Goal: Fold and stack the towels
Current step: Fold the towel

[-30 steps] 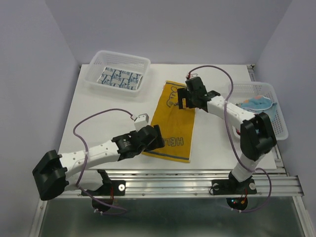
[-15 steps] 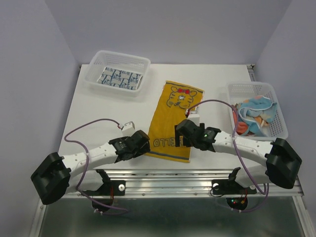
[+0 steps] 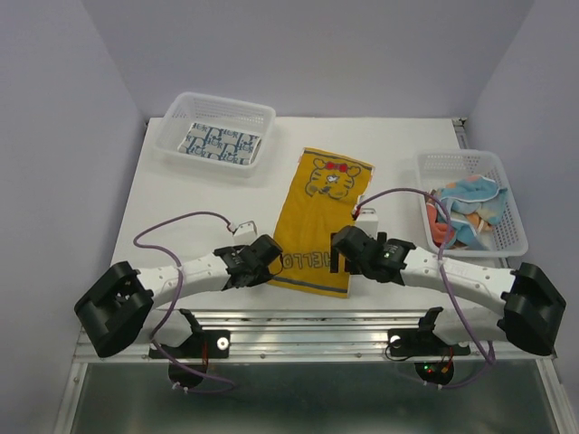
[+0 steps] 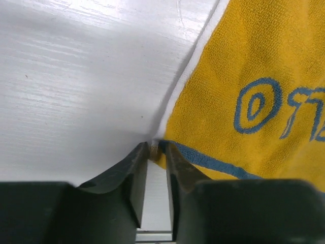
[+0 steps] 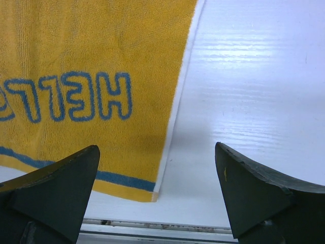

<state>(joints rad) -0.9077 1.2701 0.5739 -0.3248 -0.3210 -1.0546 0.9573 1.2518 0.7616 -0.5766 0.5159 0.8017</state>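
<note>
Left tool (image 4: 155, 151) is pinching a near corner of the yellow, navy-lettered terry towel (image 3: 318, 221); right tool (image 5: 157, 152), spread wide, is hovering over the other, likely needing to close before folding.

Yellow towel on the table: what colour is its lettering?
Blue, on the yellow terry towel; clearest in the right wrist view.
</note>
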